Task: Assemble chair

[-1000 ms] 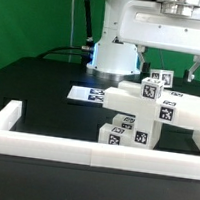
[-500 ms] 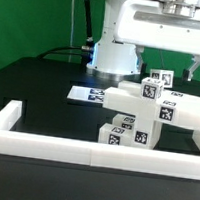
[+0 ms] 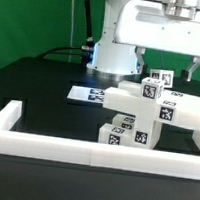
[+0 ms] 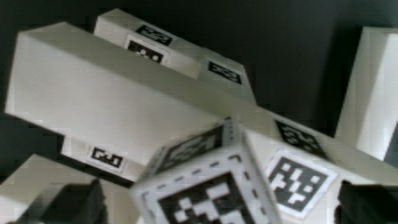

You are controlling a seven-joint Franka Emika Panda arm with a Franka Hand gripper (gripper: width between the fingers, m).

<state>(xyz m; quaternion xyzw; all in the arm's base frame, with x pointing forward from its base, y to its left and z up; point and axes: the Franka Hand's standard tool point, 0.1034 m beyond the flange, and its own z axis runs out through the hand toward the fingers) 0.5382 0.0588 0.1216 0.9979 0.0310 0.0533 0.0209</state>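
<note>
A black, matte table fills the scene, bounded at the near side and at the exterior view's left by a low white wall of blocky, square-edged section. A green backdrop hangs at the far side. At the far middle, the arm's white rounded base is seen, with dark cables running from it toward the exterior view's left. The marker board lies flat on the table just in front of the base, thin and printed with tags.

The chair stands near the wall, toward the exterior view's right: smooth white plastic slabs and bars joined in a blocky cluster, carrying small black-and-white square tags. In the wrist view its flat slab and a tagged cube-like end are seen close up and blurred.

The gripper is held above the chair, mostly cut off by the frame; its fingers are spread wide and a tagged, cube-like white end is seen between them.
</note>
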